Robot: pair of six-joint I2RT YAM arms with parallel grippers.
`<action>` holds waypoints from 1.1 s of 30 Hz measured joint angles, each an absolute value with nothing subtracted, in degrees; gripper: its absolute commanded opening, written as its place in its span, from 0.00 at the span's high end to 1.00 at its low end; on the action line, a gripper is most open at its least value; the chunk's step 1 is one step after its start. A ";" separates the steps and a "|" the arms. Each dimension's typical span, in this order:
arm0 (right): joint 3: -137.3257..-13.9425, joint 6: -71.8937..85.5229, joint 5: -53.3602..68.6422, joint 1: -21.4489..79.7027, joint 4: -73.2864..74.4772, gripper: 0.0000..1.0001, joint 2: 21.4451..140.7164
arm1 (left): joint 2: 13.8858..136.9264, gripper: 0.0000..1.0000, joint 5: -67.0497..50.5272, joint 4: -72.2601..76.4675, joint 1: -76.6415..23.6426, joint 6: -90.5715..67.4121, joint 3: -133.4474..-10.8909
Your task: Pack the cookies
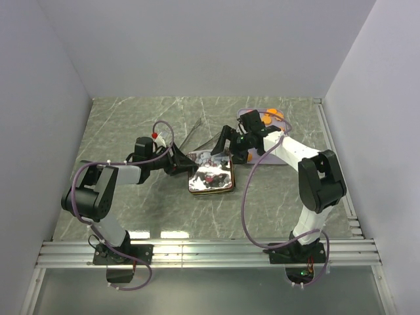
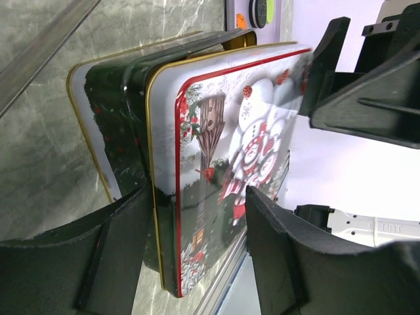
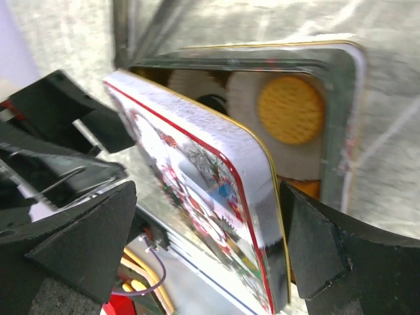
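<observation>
A square Christmas tin (image 1: 211, 187) sits mid-table, its snowman lid (image 1: 209, 167) laid askew on it. In the right wrist view the lid (image 3: 197, 177) is tilted up, showing an orange cookie (image 3: 291, 109) in a white paper cup inside the tin (image 3: 341, 118). My left gripper (image 1: 182, 165) is at the tin's left edge. In its wrist view the gripper (image 2: 197, 197) is closing on lid (image 2: 243, 131) and tin wall (image 2: 111, 118) together. My right gripper (image 1: 231, 149) straddles the lid's far right edge, and in its wrist view it (image 3: 207, 197) is open. More cookies (image 1: 270, 117) lie on a tray at the back right.
A pale tray (image 1: 283, 125) lies behind my right arm. A pair of metal tongs lies behind the tin. Metal rails run along the right edge (image 1: 335, 151) and the near edge (image 1: 210, 252). Walls enclose three sides.
</observation>
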State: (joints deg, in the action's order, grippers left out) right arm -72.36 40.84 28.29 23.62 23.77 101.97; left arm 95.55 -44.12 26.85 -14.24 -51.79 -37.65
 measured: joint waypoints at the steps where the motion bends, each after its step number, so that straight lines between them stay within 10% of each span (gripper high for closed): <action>1: -72.49 40.64 27.81 23.49 24.58 0.04 102.06 | 95.55 0.37 -44.07 26.68 -14.24 -51.81 -37.65; 33: -77.14 39.03 21.04 19.25 36.01 0.05 103.70 | 97.47 0.39 -33.06 3.18 -16.34 -52.23 -47.09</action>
State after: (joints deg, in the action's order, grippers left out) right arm -77.14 39.03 21.04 19.25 36.01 103.70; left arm 97.47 -33.06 3.18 -16.34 -52.23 -47.09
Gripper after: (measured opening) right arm 0.954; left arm 0.609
